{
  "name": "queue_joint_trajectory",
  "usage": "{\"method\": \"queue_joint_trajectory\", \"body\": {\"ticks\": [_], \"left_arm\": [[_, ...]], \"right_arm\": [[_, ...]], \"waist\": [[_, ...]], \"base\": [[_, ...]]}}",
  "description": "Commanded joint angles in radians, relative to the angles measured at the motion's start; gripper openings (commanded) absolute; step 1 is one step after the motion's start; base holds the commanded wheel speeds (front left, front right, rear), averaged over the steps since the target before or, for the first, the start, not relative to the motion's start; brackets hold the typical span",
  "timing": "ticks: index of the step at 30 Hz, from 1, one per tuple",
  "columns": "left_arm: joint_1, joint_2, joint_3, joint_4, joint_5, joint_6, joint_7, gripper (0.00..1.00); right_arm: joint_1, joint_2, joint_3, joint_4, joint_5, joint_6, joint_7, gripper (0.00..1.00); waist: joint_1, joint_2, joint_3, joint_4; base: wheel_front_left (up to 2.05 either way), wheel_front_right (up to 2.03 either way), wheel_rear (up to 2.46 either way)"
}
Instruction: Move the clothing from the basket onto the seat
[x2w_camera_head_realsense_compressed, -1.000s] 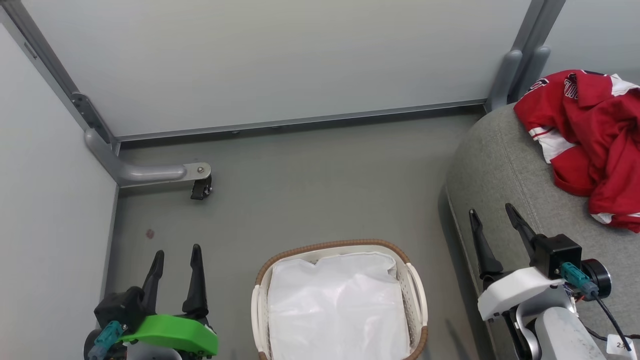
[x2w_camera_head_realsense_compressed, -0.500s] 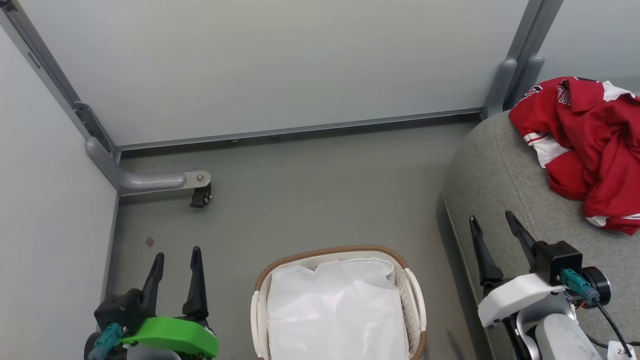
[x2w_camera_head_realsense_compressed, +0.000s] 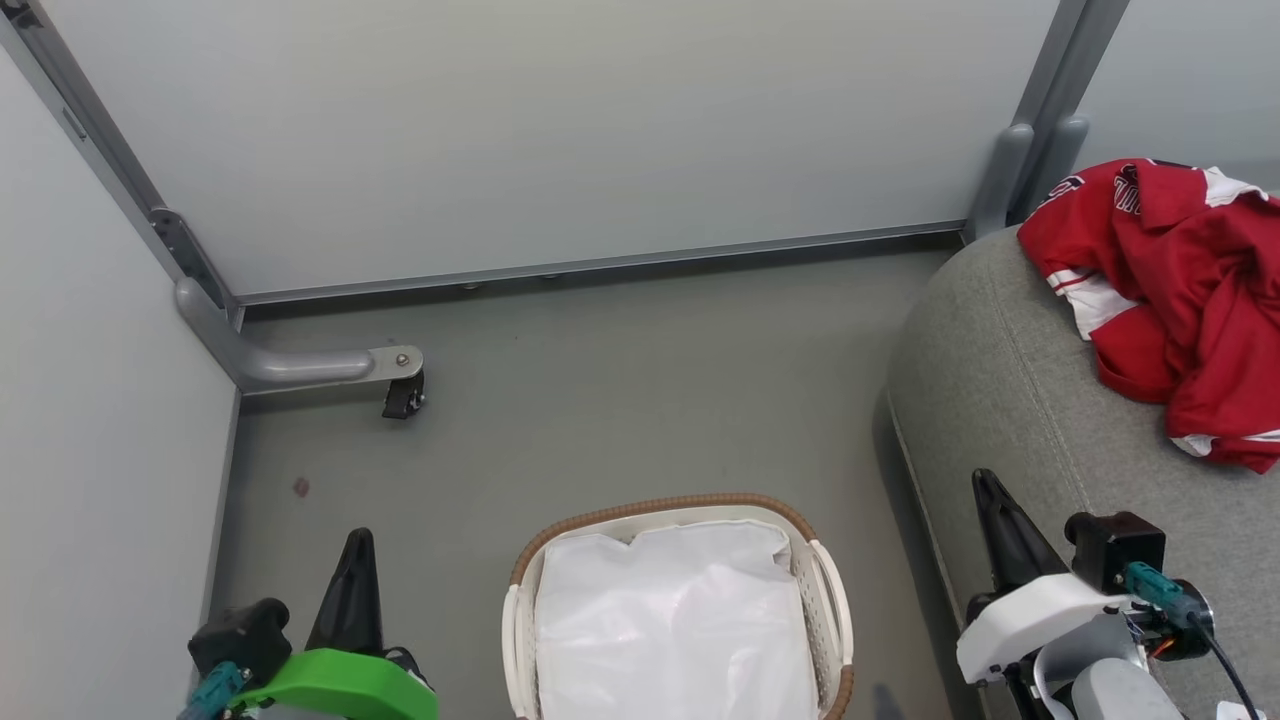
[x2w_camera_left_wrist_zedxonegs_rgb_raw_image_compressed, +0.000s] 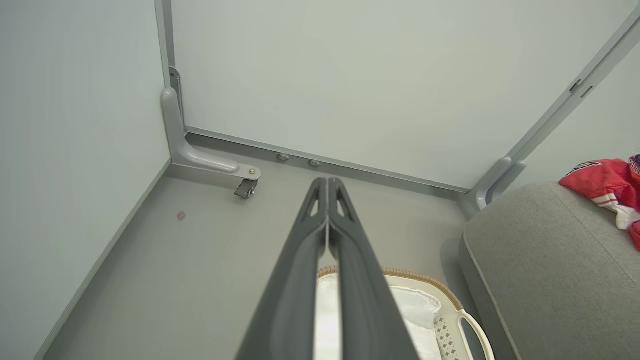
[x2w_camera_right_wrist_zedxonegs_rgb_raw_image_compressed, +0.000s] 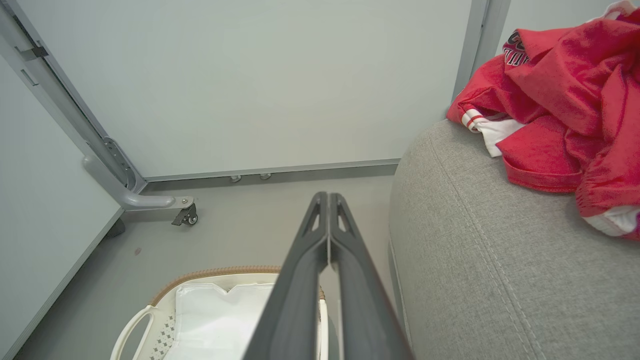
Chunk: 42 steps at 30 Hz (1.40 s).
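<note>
Now | grey floor, pale walls | clothing on seat | basket holds liner | left gripper, right gripper closed, empty

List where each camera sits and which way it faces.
Head view: on the head, looking down at the basket, floor and seat; left gripper and right gripper at the bottom.
Left wrist view: along the shut left gripper toward the back wall.
Right wrist view: along the shut right gripper, seat beside it.
All share the basket, seat and clothing.
</note>
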Motion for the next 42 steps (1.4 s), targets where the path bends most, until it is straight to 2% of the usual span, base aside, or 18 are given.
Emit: {"method": "queue_joint_trajectory", "body": {"ticks": [1,20,42], "left_arm": [[-0.010,0.005,0.007,-0.022,-0.043,0.000,0.008,0.00],[-0.028,0.017,0.040,-0.049,-0.339,-0.001,0.085,0.00],[-0.042,0.023,0.075,-0.080,-0.606,-0.001,0.159,0.00]], "right_arm": [[-0.017,-0.004,-0.009,-0.018,0.050,0.000,0.011,0.00],[-0.002,-0.006,-0.030,-0.057,0.395,0.000,0.091,0.00],[0.005,-0.009,-0.056,-0.085,0.710,0.000,0.170,0.00]], "waist": [[0.0001,0.0000,0.000,-0.001],[0.0001,0.0000,-0.006,-0.010],[0.0001,0.0000,-0.013,-0.020]], "base": [[0.00,0.00,0.00],[0.00,0.00,0.00],[0.00,0.00,0.00]]}}
